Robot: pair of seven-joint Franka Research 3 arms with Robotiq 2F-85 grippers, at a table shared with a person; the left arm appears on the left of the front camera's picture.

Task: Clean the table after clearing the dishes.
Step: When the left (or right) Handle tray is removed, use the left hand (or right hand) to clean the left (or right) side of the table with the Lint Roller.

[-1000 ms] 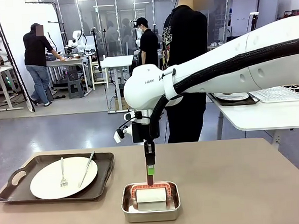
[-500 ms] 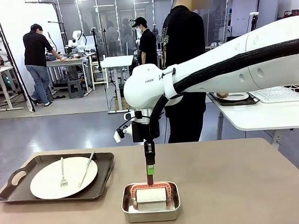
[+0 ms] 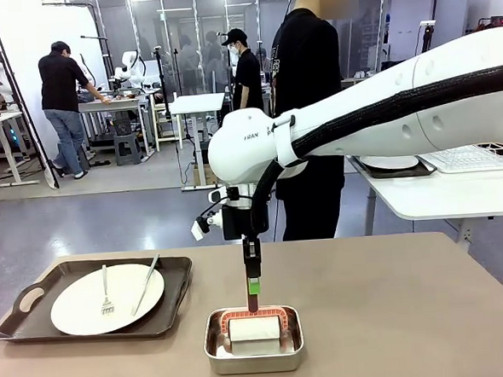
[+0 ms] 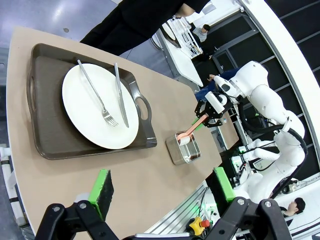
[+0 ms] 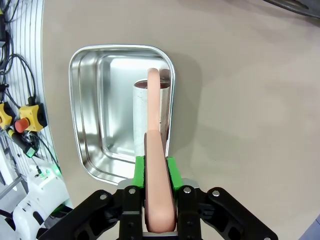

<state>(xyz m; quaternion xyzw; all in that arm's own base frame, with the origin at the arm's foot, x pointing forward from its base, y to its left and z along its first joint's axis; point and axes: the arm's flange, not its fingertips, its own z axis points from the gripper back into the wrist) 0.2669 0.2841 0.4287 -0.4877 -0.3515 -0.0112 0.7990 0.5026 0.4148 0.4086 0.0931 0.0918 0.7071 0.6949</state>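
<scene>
Handle [image 5: 156, 145] of the white roller [image 5: 141, 120] stands pinched in the right gripper [image 3: 253, 301], directly below it in the steel pan [image 5: 90, 110] at the table's [image 3: 396, 316] near middle; plate [image 3: 79, 308] and tray [image 3: 176, 287] lie left, nearer the wide-open left gripper [image 4: 162, 186].

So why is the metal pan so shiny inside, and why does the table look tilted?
Right wrist view: the steel pan has a polished floor that bounces room light back, so it glares white. Left wrist view: the camera is rolled and wide-angle, so the table looks tilted and its edge bends.
</scene>
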